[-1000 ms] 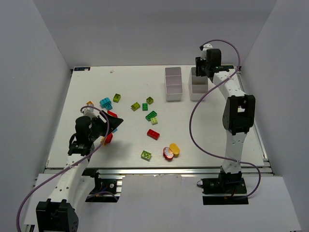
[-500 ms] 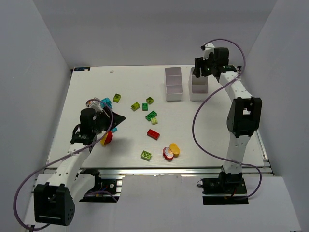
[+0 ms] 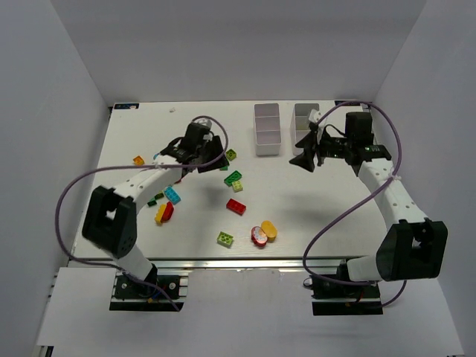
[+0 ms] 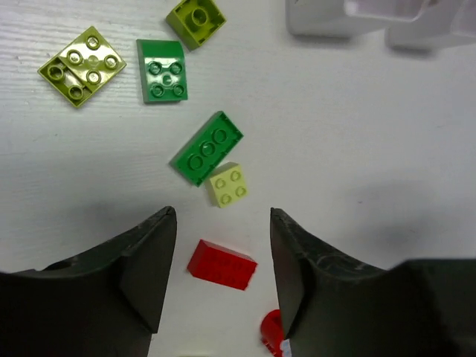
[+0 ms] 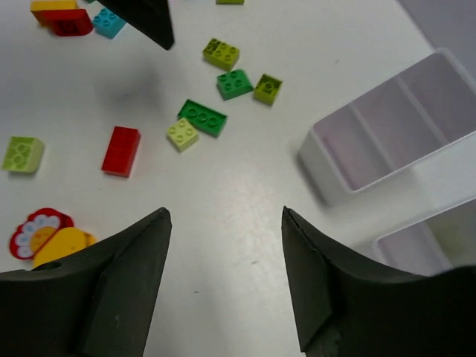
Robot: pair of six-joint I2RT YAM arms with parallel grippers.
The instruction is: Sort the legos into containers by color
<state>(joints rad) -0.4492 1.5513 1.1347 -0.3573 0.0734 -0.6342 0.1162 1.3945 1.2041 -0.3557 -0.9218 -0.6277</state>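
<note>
1. Left fingers (image 4: 145, 271): spread apart, with nothing gripped. They hang above the table (image 4: 372, 149), over the central group of legos.
2. In the left wrist view, a red brick (image 4: 222, 264) lies on the table and shows in the gap between the two fingers, untouched.
3. Past the red brick, a pale lime square brick (image 4: 228, 184) sits against one end of a dark green eight-stud brick (image 4: 208, 147). Farther on lie a green four-stud brick (image 4: 163, 71) and a lime brick (image 4: 82, 56).
4. Right fingers (image 5: 126, 282): released and empty, above bare table between the loose bricks and the containers.
5. Containers: two white bins, the left bin (image 3: 267, 141) and the right bin (image 3: 298, 113), stand side by side at the far right of the table. The right arm partly hides the right bin.
6. Near the left side lie a cyan brick (image 3: 172, 195), an orange brick (image 3: 138, 160), and a yellow piece (image 3: 159, 215) touching a red piece (image 3: 167, 212).
7. Toward the near edge lie a lime brick (image 3: 224, 239) and a red flower piece (image 3: 259, 236) touching an orange rounded piece (image 3: 269, 230).
8. All bricks listed rest on the table, outside the bins.
</note>
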